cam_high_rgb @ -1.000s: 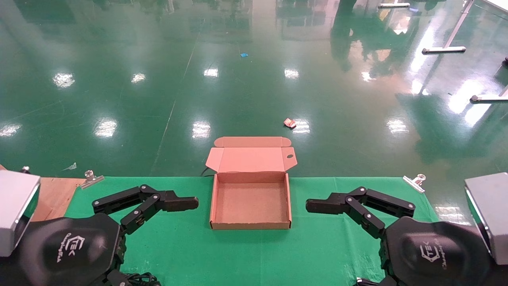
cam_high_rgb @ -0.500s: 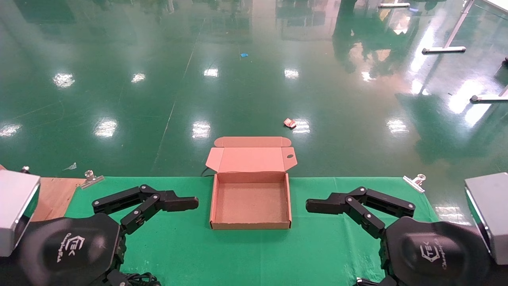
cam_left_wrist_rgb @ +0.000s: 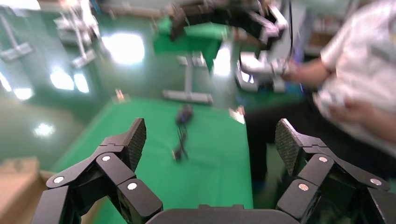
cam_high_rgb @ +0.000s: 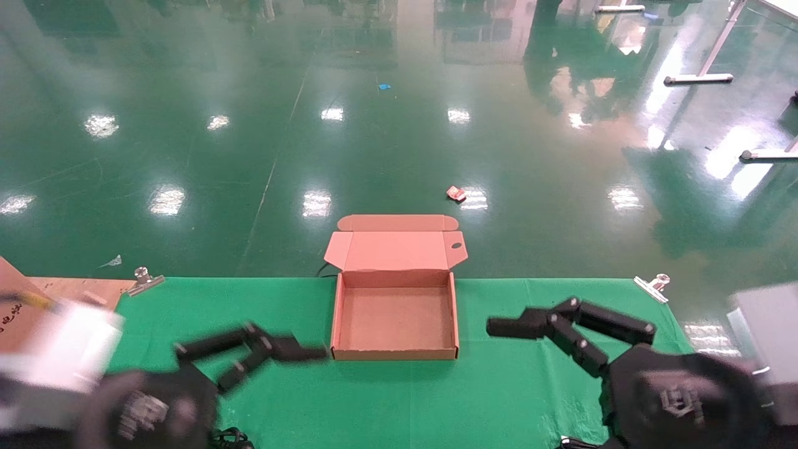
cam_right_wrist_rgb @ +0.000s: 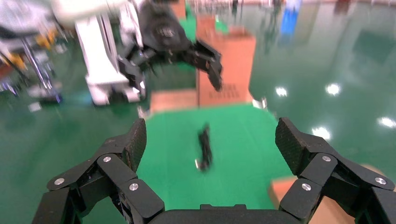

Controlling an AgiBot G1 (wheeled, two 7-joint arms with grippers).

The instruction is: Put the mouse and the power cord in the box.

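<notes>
The box (cam_high_rgb: 394,318) lies open in the middle of the green cloth, its lid folded back over the far edge, nothing inside. My left gripper (cam_high_rgb: 274,350) hovers just left of the box and is open (cam_left_wrist_rgb: 210,133). Past its fingers, the left wrist view shows the mouse (cam_left_wrist_rgb: 184,114) on the cloth with its thin wire (cam_left_wrist_rgb: 179,145) trailing toward the camera. My right gripper (cam_high_rgb: 530,327) hangs right of the box, also open (cam_right_wrist_rgb: 210,130). Beyond it lies a black bundle, apparently the power cord (cam_right_wrist_rgb: 204,147). The head view shows neither mouse nor cord clearly.
Metal clips (cam_high_rgb: 143,280) (cam_high_rgb: 651,284) pin the cloth at the far corners. A large printed carton (cam_right_wrist_rgb: 226,70) stands off the table's left end by a bare wooden strip (cam_high_rgb: 81,292). A person (cam_left_wrist_rgb: 359,84) sits by the near edge. Green floor lies past the far edge.
My left arm has dropped lower, its wrist turning, and now blurs close to the box's near left corner. The right arm has shifted slightly. The box stays put.
</notes>
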